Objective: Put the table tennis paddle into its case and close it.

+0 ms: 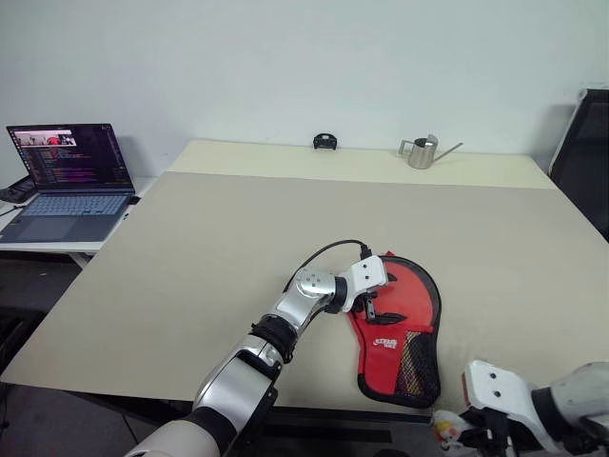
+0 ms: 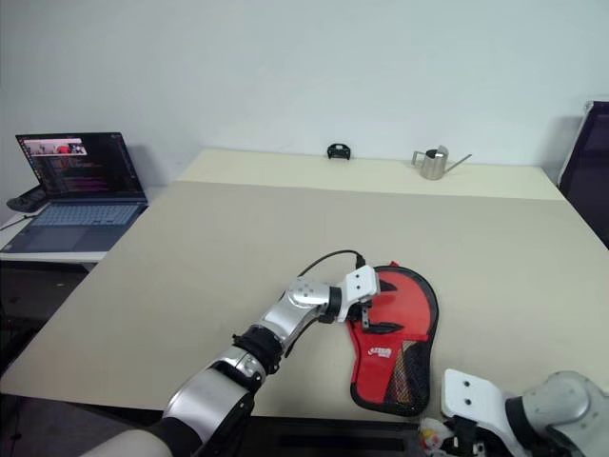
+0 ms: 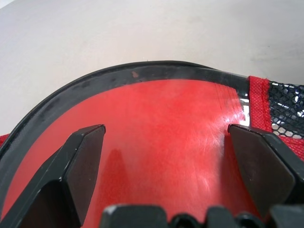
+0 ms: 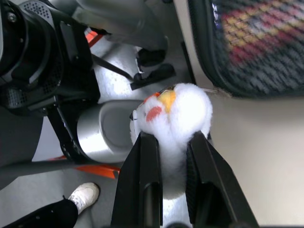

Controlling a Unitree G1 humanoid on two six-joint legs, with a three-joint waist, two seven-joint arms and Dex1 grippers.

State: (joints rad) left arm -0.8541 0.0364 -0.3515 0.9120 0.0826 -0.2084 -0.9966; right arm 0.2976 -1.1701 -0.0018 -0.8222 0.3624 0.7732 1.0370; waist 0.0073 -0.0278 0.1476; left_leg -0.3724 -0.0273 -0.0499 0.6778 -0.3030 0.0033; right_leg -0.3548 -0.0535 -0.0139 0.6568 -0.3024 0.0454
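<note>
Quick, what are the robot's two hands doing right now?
Left gripper: open, fingers spread over the red case.
Right gripper: shut on a fluffy white toy.

The case (image 1: 404, 328) lies red face up near the desk's (image 1: 219, 267) front edge, mesh end nearest. The left gripper (image 1: 369, 307) rests over it. A laptop (image 1: 68, 181) sits far left; a watering can (image 1: 423, 151) stands at the back.

Lots of bare table (image 1: 238, 238) is lying left and far; the left gripper (image 1: 369, 307) is sitting over the case (image 1: 404, 333).
</note>
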